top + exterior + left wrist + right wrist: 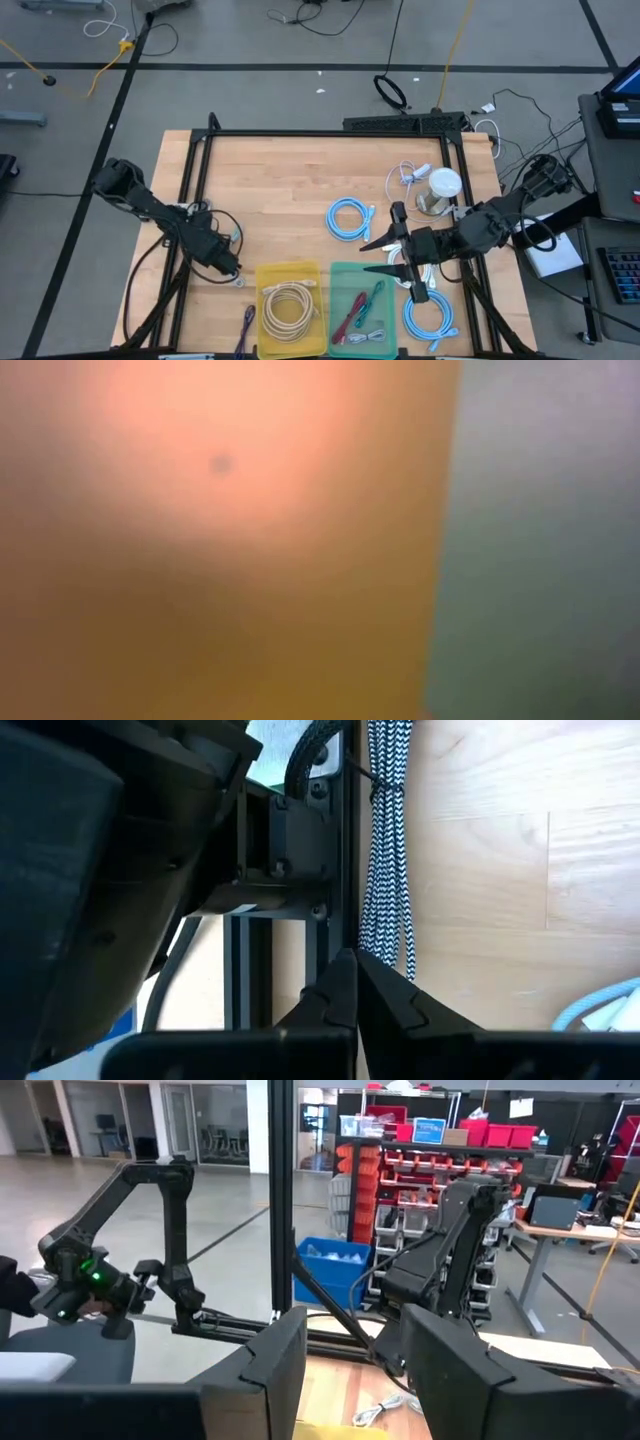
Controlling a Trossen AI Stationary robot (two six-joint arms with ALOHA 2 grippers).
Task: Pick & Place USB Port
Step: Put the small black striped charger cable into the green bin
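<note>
So the right gripper [378,255] hangs over the green bin [341,275] at about 5 o'clock on the table [290,180], fingers spread partway with nothing between them. Red and green cables [358,312] plus a small white one lie in that bin; can't tell which is the USB one. The yellow bin [268,275] just beside it, on its 9 o'clock side, holds a cream coil [290,305]. The left gripper [236,271] sits pinched closed at 8 o'clock by the frame rail [340,840], empty.
</note>
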